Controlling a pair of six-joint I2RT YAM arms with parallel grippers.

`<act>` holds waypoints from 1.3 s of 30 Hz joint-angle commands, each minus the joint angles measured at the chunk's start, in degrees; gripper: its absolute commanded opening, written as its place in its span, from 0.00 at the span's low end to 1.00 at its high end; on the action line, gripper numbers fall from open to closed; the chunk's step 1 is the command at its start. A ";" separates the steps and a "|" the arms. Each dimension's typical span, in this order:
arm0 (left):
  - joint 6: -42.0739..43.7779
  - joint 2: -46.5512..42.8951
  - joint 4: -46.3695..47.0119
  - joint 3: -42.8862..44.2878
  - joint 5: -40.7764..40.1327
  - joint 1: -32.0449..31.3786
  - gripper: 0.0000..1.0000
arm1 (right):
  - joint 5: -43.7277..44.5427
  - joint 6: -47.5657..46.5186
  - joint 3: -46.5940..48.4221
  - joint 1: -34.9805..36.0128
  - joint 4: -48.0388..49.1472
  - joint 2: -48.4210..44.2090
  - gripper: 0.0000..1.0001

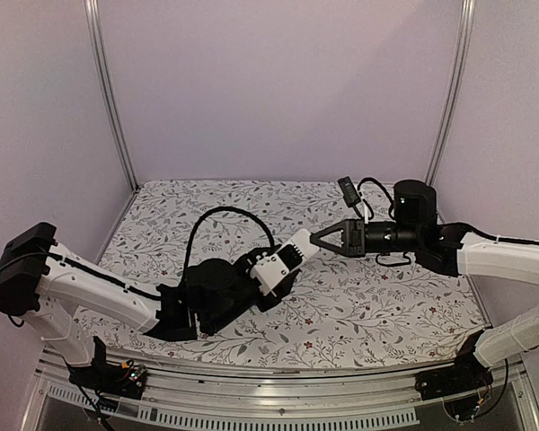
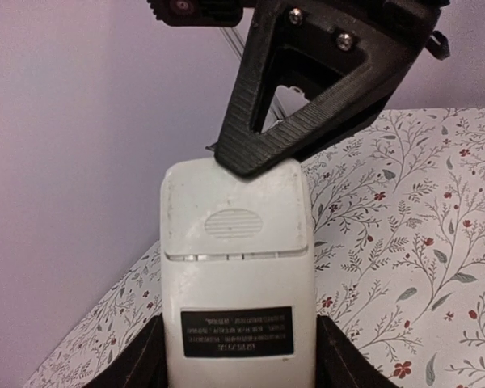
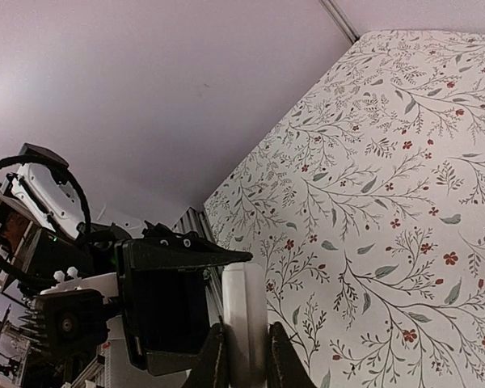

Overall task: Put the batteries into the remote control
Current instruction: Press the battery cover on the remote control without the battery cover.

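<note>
Ends of the remote control (image 2: 238, 275), button face hidden, are clamped by left fingers (image 2: 135, 365) and right fingers (image 2: 339, 89).

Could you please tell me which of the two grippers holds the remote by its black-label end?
The left gripper: it clamps the remote at its labelled end, while the right gripper pinches the opposite end, by the ribbed cover.

Arms angled inward, left pincer (image 1: 285, 261) and right pincer (image 1: 317, 238) both clamping remote control (image 1: 303, 244).
</note>
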 commanded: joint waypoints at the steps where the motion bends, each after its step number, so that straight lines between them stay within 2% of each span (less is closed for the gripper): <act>1: 2.53 -0.11 18.48 3.78 8.71 -1.30 0.00 | 1.68 0.77 -0.19 6.92 -2.44 3.30 0.10; 12: 3.44 -1.67 22.22 2.78 6.43 -0.12 0.00 | 5.72 0.62 1.54 10.91 -1.98 6.93 0.12; 20: 0.12 -2.89 19.08 3.93 5.95 0.55 0.00 | 8.73 -0.60 1.67 11.86 -2.55 7.37 0.15; 23: -0.01 -2.65 18.57 3.66 5.99 0.52 0.00 | 10.34 -0.64 1.97 11.86 -2.51 6.98 0.20; 32: -0.44 -2.84 18.27 3.74 5.55 0.52 0.00 | 16.88 -0.55 0.67 11.86 -2.11 3.43 0.20; 34: -0.43 -2.63 17.72 3.65 5.81 0.57 0.00 | 15.96 -0.51 0.90 11.86 -2.39 2.93 0.25; 39: -1.30 -2.15 16.46 3.84 5.41 0.58 0.00 | 13.09 -1.83 2.13 11.88 -2.87 2.58 0.43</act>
